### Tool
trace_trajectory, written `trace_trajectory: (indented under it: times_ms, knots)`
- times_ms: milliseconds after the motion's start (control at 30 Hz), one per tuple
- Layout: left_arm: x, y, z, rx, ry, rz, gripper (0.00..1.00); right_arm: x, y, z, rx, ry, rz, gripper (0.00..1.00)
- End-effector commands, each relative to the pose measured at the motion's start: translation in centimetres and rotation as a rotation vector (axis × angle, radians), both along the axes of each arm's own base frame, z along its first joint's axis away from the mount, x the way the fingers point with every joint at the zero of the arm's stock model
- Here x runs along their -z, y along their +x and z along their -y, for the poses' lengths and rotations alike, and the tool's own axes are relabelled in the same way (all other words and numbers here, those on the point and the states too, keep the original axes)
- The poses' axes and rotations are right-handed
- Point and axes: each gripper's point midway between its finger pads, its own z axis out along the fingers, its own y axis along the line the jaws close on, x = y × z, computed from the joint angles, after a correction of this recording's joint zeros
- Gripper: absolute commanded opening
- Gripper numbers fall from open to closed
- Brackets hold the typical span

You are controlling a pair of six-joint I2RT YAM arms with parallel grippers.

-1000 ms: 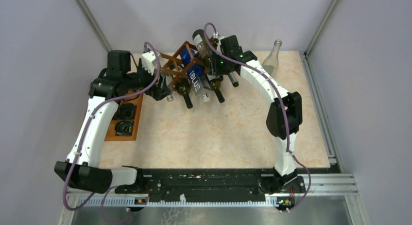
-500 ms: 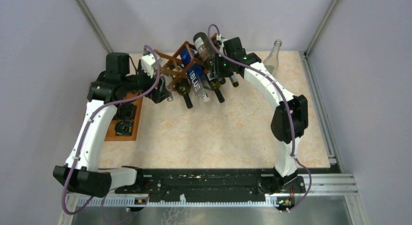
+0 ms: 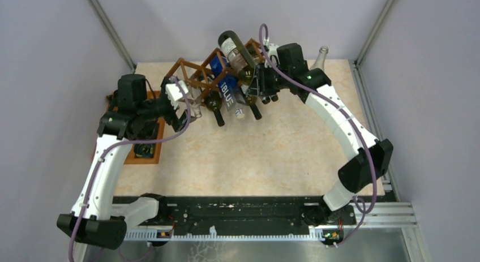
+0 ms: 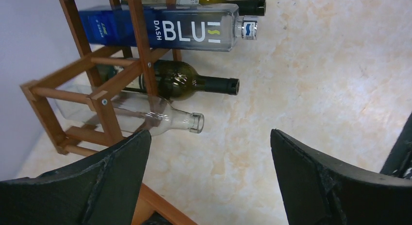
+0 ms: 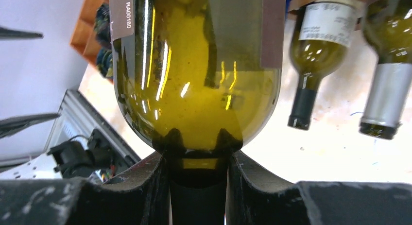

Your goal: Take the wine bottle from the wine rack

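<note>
The reddish-brown wine rack [image 3: 195, 76] stands at the back of the table and holds several bottles lying on their sides. My right gripper [image 3: 259, 84] is shut on the neck of a dark green wine bottle [image 3: 235, 50]. It holds the bottle tilted, base up, over the rack's right end. In the right wrist view the bottle [image 5: 197, 74] fills the frame and its neck sits between my fingers [image 5: 145, 186]. My left gripper [image 3: 189, 110] is open and empty, just in front of the rack's left end [image 4: 104, 91]. A clear bottle [image 4: 167, 120] lies right ahead of it.
In the rack lie a blue "BLUE" bottle [image 3: 226, 92], a green bottle [image 4: 194, 82] and others [image 5: 311, 55]. A clear bottle [image 3: 318, 61] stands at the back right. An orange-brown compartment tray [image 3: 148, 146] lies at the left edge under my left arm.
My right arm has moved up with the green bottle, which now tilts higher over the rack. My left gripper has stayed near the rack's left end.
</note>
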Motion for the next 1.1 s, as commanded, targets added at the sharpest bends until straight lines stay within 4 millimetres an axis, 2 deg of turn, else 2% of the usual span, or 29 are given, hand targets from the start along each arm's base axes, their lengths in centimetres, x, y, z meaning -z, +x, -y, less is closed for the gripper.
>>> trace_trajectory:
  times_ms: [0, 200, 400, 467, 567, 633, 800, 1067]
  knots:
    - [-1.6, -0.7, 0.2, 0.198, 0.142, 0.299, 0.99, -6.4, -4.4, -2.4, -0.151, 0.128, 0.158, 0.00]
    - [-2.4, -1.7, 0.2, 0.359, 0.317, 0.623, 0.99, -4.7, -9.9, -5.6, -0.275, 0.110, 0.095, 0.00]
    - [-2.6, -2.2, 0.1, 0.416, 0.441, 0.875, 0.99, -3.5, -13.7, -8.6, -0.379, 0.086, 0.064, 0.00]
    - [-2.0, -2.7, 0.2, 0.441, 0.462, 0.901, 0.99, -3.4, -14.6, -9.4, -0.406, 0.083, 0.059, 0.00]
    - [0.4, -3.2, -0.3, 0.491, 0.539, 0.899, 0.99, -3.1, -15.9, -10.3, -0.444, 0.074, 0.048, 0.00]
    - [1.2, -3.3, -0.5, 0.502, 0.571, 0.906, 0.99, -2.8, -16.8, -10.7, -0.469, 0.065, 0.040, 0.00]
    - [1.2, -2.8, -0.6, 0.485, 0.596, 0.960, 0.99, -1.4, -18.9, -11.8, -0.528, 0.028, 0.007, 0.00]
    - [2.2, -2.7, -0.8, 0.493, 0.619, 0.946, 0.98, -1.2, -20.7, -12.8, -0.586, 0.027, -0.003, 0.00]
